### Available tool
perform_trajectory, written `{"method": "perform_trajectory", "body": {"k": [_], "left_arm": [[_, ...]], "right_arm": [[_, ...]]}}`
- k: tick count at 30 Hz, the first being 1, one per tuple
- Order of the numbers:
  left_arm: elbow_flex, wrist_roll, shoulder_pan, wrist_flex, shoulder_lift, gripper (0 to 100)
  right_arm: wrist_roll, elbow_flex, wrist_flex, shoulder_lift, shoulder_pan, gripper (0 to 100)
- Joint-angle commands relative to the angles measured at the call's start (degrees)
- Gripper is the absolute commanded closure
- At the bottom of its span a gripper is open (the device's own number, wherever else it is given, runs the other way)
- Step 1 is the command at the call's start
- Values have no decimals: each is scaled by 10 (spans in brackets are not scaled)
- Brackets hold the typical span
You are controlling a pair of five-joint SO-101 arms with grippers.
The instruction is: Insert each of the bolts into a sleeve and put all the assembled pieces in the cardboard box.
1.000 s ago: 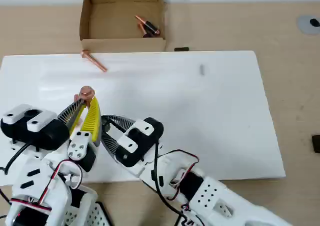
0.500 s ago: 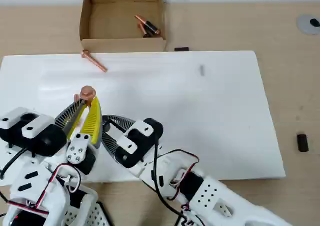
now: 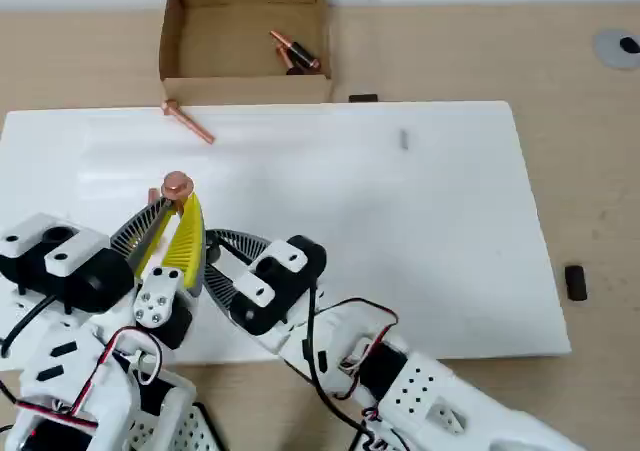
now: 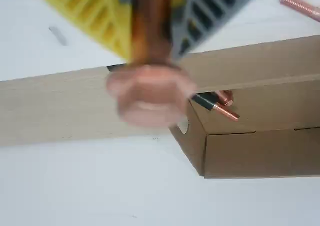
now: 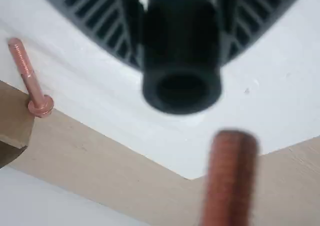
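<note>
**Q:** What was furthest left?

**A:** The left gripper, w/ one yellow and one grey finger, was closed on a copper bolt. The jaws pinched the shank, and the flanged head stuck out just past the fingertips. A loose bolt lay on the white board well beyond the jaws, near the cardboard box. Assembled pieces lay inside the box.

**Q:** And to the right of that?

**A:** The right gripper, w/ dark ribbed fingers, sat just beside the left one and was clamped around a black sleeve. The sleeve's open bore poked out past the jaws. A threaded copper end hung near that bore but off to one side, not in it. It was prob. the held bolt's other end.

**Q:** How would the parts handle?

**A:** The bolt looked rigid, smooth and small, so it could twist in soft fingers. It was best held near the head, leaving the thread free. The sleeve looked light, stiff and round, so it was apt to roll. It was best held mid-body, w/ the bore kept clear of the jaws.
</note>
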Motion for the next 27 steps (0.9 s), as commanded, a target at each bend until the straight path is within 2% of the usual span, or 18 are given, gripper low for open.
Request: {"method": "perform_trajectory", "body": {"k": [1,15,27], "left_arm": [[-4,-2,7,-6,-5,996],[-8,-3,18,-44,-4,995],[-36,-5,18,-44,-3,995]], "right_arm": [[4,-14,-18,-15,0,989],[12,-47,-18,-15,8,989],[36,-73,-18,-15,8,989]]}}
